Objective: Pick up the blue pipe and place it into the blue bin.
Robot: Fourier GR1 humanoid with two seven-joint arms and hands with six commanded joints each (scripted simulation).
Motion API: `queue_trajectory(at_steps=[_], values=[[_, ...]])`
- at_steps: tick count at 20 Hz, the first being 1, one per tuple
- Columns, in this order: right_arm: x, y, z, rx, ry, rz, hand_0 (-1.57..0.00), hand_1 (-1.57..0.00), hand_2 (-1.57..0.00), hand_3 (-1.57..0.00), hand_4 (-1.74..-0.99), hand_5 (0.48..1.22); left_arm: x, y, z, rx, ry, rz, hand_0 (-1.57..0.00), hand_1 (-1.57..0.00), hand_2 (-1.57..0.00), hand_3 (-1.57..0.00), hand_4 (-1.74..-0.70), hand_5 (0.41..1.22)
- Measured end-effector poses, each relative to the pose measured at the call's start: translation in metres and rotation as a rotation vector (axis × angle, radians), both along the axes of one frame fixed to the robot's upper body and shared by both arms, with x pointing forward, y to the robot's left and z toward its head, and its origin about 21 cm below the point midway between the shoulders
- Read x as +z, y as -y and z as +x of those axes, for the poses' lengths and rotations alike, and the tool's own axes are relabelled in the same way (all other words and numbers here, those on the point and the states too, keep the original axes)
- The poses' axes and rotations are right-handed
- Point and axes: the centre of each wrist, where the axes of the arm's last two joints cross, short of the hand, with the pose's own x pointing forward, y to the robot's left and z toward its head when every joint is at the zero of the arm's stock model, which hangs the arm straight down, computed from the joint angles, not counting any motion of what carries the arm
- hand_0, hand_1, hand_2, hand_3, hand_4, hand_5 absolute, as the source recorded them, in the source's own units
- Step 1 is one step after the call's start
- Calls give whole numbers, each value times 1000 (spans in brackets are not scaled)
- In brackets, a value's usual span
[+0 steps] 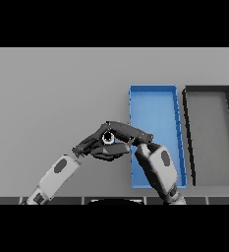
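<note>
The blue pipe (117,143) is just left of the blue bin (153,106); only a short blue stretch and its round open end show between my two hands. My right hand (128,132) reaches in from the lower right across the bin's left wall, fingers curled over the pipe. My left hand (90,145) comes from the lower left, its fingers stretched out against the pipe's left end. Most of the pipe is hidden by the hands. Whether the pipe rests on the table or is lifted cannot be told.
A dark grey bin (209,93) stands right beside the blue bin, to its right. My right forearm (160,170) lies over the blue bin's near right part. The grey table (52,88) stretches to the left and back.
</note>
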Motion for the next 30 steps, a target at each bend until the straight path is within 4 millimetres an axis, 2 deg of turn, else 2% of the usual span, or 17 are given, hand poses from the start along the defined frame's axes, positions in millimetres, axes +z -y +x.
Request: queue_trajectory(at_steps=[3, 4, 9, 11, 12, 13, 16, 20, 23, 25, 30], values=[[14, 1, 4, 20, -107, 36, -1571, -1571, -1571, -1571, -1494, 1221, 0, -8, -4, -8, 2, -4, -4, -3, -3, -1, -868, 529], [22, 3, 8, 17, -120, 49, -1571, -1571, -1571, -1571, -1493, 1221, -3, -5, -4, -5, -13, 12, -3, -2, -2, 0, -865, 523], [80, 7, 12, 16, -41, 109, -1571, -1571, -1571, -1571, -1494, 1221, -4, -3, -5, -9, -13, 23, 0, 0, 0, 1, -863, 493], [112, 16, 24, -13, 47, 139, -1571, -1571, -1571, -1571, -1496, 1221, -6, -2, -5, -13, -10, 22, 0, 0, 0, 1, -868, 485], [121, 14, 27, -36, 57, 157, -1571, -1571, -1571, -1571, -1496, 1221, -4, -3, -4, -13, -7, 17, 0, 0, 0, 1, -866, 484], [126, 19, 32, -80, 55, 166, -1571, -1571, -1571, -1571, -1496, 1221, -4, -8, -4, -13, -7, 9, 1, 1, 1, 1, -864, 483], [142, 39, 57, -252, 78, 195, -1571, -1571, -1571, -1571, -1498, 1221, -2, -2, -4, 3, -17, 31, 1, 1, 1, 1, -850, 484], [133, 80, 86, -470, 15, 141, -1571, -1571, -1571, -1571, -1499, 1221, 2, -9, -7, 11, 2, 41, 1, 1, 1, 1, -831, 470], [101, 113, 106, -608, -117, 100, -1571, -1571, -1571, -1571, -1499, 1221, 2, -11, -6, 29, 1, 55, 1, 1, 1, 1, -827, 463], [83, 137, 108, -690, -172, 75, -1571, -1571, -1571, -1571, -1499, 1221, 2, -13, -6, 33, 3, 61, 1, 1, 1, 1, -824, 462], [19, 158, 103, -832, -352, -21, -1571, -1571, -1571, -1571, -1499, 1221, 1, -17, -5, 28, 8, 64, 1, 1, 1, 1, -825, 468]])
